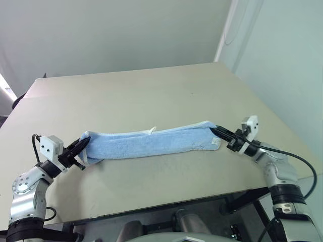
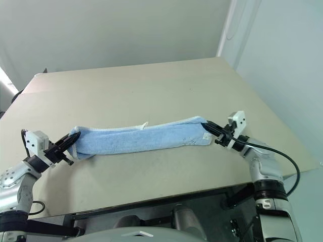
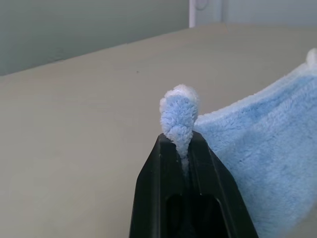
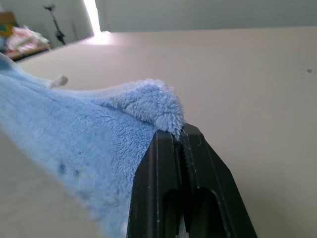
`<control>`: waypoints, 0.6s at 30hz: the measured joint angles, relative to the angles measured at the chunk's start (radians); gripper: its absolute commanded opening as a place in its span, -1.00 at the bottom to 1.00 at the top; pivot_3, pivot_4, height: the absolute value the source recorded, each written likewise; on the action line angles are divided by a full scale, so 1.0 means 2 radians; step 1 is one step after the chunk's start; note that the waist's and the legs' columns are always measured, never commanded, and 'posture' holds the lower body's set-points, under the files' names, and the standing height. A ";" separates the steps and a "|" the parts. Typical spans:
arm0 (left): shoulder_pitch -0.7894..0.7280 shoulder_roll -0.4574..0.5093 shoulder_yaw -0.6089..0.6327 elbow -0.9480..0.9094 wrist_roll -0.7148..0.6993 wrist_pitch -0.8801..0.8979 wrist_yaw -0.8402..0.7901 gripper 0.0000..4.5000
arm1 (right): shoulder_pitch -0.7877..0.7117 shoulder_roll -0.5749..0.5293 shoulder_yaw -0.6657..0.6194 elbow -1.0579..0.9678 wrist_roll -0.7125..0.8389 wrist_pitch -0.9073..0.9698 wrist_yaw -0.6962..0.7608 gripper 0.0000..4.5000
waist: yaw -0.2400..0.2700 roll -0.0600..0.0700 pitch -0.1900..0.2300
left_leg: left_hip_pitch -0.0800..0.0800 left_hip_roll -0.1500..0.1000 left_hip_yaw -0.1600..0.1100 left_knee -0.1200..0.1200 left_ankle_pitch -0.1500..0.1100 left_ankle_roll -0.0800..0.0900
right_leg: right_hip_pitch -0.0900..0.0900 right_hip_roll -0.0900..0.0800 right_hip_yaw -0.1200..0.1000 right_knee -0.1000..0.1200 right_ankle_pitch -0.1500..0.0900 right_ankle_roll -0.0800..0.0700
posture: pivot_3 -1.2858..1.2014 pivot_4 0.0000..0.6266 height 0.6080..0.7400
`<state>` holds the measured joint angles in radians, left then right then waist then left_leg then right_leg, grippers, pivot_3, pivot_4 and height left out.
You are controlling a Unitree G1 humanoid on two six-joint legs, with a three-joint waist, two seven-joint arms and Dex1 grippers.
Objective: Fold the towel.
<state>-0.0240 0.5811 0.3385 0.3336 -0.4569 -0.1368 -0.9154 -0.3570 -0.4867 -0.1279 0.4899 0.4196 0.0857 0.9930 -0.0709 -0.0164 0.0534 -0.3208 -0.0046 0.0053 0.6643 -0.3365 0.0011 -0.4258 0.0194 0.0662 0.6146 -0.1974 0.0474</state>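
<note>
Table | left pincer, right pincer level, clamping towel ends

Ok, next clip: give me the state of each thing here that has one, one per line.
towel: folded into a long narrow band, stretched between the two claws, held up off the table
left claw: shut on the towel's left end
right claw: shut on the towel's right end

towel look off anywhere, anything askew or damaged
Nothing stands out. The towel hangs as a folded band over the table, pinched at each end by the left end effector and right end effector; no tears or spills.
</note>
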 measured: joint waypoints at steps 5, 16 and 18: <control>-0.014 0.000 -0.010 0.030 0.015 0.010 0.000 -0.78 | -0.043 0.017 0.019 0.087 -0.047 -0.031 -0.021 -1.00 | 0.000 0.000 0.000 | 0.000 0.000 0.001 0.000 0.000 0.000 | 0.000 0.000 0.001 0.000 0.000 0.001 | 0.03 -1.00 1.00; -0.025 -0.002 -0.002 0.048 0.005 0.030 -0.008 0.87 | -0.078 0.038 0.011 0.146 -0.055 -0.048 -0.029 0.58 | 0.000 0.000 0.000 | 0.000 0.000 0.000 0.000 0.000 0.000 | 0.000 -0.001 0.001 0.001 0.001 0.001 | 0.03 -1.00 1.00; -0.027 -0.003 0.005 0.048 0.006 0.028 0.006 1.00 | -0.078 0.038 0.004 0.132 -0.049 -0.032 -0.036 0.91 | 0.000 0.000 0.000 | 0.000 0.000 0.000 0.000 0.000 0.000 | 0.000 -0.001 0.001 0.001 0.001 0.001 | 0.03 -1.00 1.00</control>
<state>-0.0785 0.5753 0.3478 0.4297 -0.4459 -0.0799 -0.9040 -0.5134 -0.4107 -0.1190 0.7544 0.3221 0.0221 0.9220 -0.0701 -0.0166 0.0530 -0.3206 -0.0047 0.0059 0.6645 -0.3365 0.0011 -0.4260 0.0178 0.0690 0.6157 -0.1952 0.0500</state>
